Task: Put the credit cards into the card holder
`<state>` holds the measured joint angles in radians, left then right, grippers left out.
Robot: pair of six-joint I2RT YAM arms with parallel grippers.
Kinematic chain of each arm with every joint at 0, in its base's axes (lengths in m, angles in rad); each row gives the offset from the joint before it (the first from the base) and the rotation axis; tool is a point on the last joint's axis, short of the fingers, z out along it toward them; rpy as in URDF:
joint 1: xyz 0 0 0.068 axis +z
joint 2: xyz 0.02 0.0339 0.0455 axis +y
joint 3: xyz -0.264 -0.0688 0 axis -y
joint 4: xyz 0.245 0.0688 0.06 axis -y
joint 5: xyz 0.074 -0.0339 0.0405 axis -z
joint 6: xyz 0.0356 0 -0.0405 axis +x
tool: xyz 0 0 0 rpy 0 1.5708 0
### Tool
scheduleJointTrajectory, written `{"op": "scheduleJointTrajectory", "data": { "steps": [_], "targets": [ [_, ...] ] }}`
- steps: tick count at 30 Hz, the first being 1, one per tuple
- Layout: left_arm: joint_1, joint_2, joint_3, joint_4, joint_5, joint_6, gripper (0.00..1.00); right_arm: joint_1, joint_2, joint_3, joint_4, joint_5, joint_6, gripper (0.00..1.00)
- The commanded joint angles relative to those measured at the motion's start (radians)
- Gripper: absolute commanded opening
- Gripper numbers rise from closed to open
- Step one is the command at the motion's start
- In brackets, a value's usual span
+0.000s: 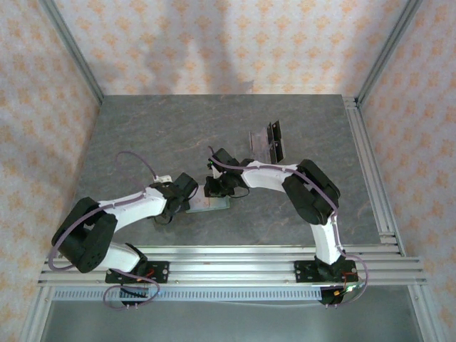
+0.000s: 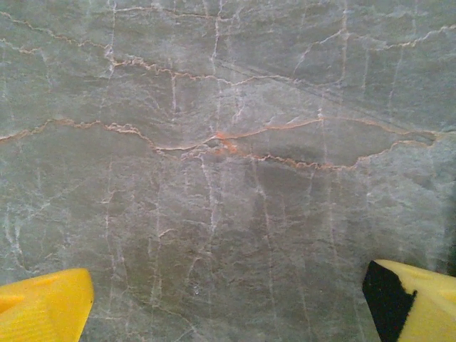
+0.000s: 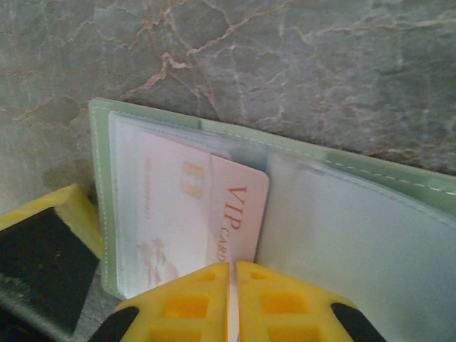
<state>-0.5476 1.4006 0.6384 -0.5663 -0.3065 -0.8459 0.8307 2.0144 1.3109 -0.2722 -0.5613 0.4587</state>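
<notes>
The sage-green card holder lies open on the table, its clear inner pockets facing up, and it appears as a small green patch between the two grippers. A pinkish card marked VIP sits partly inside the left pocket, its right part sticking out. My right gripper is shut, its yellow tips at the card's near edge. Whether it pinches the card is unclear. My left gripper is wide open over bare table, just left of the holder. An open black wallet-like case with a greyish inner side rests farther back.
One finger of the left gripper stands right beside the holder's left edge. The dark marbled tabletop stretches to patterned walls at the back and sides. Metal rails run along the right and near edges.
</notes>
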Motion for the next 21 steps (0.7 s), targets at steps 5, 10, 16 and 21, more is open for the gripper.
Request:
{"op": "scheduleJointTrajectory", "data": {
  "steps": [5,10,16,21],
  "targets": [
    [0.005,-0.035,-0.017,-0.038,-0.062,-0.055,1.0,0.007,-0.044,0.011,-0.078,0.096,-0.047,0.11],
    [0.005,-0.003,-0.019,-0.028,-0.053,-0.06,1.0,0.007,-0.015,0.027,-0.076,0.087,-0.049,0.11],
    [0.006,0.023,-0.017,-0.012,-0.041,-0.061,1.0,0.007,0.013,0.058,-0.081,0.065,-0.053,0.11],
    [0.005,0.04,-0.016,0.002,-0.031,-0.057,1.0,0.006,0.035,0.075,-0.083,0.041,-0.053,0.11]
  ]
}}
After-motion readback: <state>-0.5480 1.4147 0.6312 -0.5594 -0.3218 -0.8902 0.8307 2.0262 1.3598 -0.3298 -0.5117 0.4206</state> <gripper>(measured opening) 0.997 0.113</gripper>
